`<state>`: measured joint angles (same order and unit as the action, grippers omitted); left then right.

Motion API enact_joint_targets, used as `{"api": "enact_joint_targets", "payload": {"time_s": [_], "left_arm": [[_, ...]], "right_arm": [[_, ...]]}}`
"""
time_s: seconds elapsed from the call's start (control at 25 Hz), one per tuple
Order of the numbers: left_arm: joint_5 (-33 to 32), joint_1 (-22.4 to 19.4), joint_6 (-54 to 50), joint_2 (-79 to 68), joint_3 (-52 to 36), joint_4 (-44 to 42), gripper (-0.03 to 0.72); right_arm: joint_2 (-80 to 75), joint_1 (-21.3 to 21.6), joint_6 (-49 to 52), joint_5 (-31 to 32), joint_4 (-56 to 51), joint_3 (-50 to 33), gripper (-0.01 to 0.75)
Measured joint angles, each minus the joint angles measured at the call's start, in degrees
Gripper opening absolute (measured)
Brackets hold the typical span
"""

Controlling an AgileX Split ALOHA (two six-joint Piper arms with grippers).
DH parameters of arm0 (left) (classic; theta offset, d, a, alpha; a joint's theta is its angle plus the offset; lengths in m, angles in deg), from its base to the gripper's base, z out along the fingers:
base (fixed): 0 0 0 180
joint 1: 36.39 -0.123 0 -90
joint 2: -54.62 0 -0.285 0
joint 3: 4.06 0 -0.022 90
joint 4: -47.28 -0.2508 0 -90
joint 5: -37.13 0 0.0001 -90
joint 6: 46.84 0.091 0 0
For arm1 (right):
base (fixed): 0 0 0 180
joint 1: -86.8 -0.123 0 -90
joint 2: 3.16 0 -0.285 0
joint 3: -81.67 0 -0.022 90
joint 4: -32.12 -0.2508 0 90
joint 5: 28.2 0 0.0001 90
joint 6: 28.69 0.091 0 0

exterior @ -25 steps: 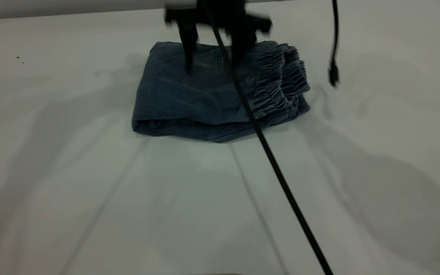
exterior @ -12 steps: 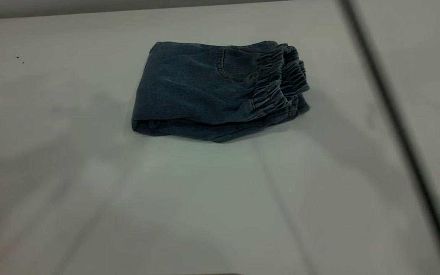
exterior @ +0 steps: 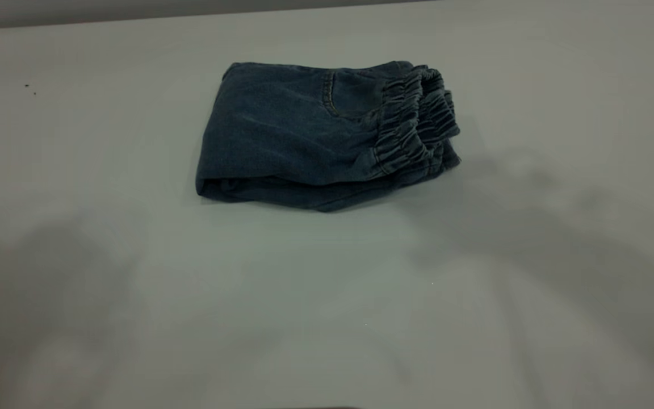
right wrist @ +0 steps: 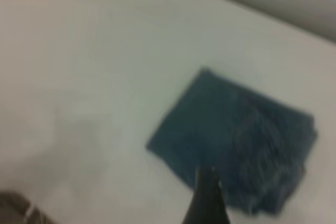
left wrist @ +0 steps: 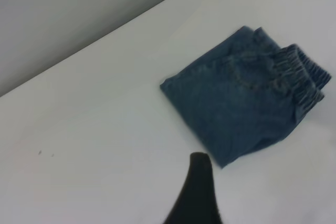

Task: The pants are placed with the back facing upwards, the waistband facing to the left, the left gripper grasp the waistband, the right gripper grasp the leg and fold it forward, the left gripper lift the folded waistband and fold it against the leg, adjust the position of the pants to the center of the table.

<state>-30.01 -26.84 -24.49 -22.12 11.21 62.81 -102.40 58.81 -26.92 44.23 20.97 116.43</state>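
The pants [exterior: 304, 136] lie folded into a compact blue denim bundle on the white table [exterior: 327, 307], at its far middle. The gathered waistband [exterior: 412, 122] lies stacked along the bundle's right side, and a back pocket [exterior: 352, 94] faces up. The leg is folded into the bundle and I cannot pick it out. Neither gripper appears in the exterior view. In the left wrist view only a black tip of the left gripper [left wrist: 197, 192] shows, clear of the pants [left wrist: 247, 98]. The right gripper [right wrist: 207, 198] shows as a dark tip above the pants [right wrist: 236, 145], holding nothing visible.
Two tiny dark specks [exterior: 30, 88] mark the table at the far left. The table's far edge [exterior: 134, 20] meets a grey wall. Soft arm shadows fall across the near part of the tabletop.
A second ago a black gripper stood open over the pants with a cable across the view. It has since drawn out of the exterior view. The pants have not moved.
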Motion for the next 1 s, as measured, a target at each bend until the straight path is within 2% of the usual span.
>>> {"api": "enact_joint_targets", "payload": {"time_s": [0.2,0.6,0.76,1.0], "left_arm": [[0.00,0.00,-1.80,6.85,-9.09,-0.97,0.591],[0.00,0.00,-2.76,22.62,-35.49,-1.11,0.591],[0.00,0.00,-4.48,29.23,-43.70,-1.31,0.591],[0.22,0.00,-9.33,38.26,-53.66,-4.76,0.591]], "right_arm": [[13.27,0.00,0.00,0.01,1.63,-19.38,0.477],[37.81,0.00,0.43,-0.68,4.67,-57.86,0.477],[47.99,0.00,0.54,-3.98,5.96,-70.32,0.477],[63.77,0.00,0.54,-5.80,6.73,-82.72,0.477]]}}
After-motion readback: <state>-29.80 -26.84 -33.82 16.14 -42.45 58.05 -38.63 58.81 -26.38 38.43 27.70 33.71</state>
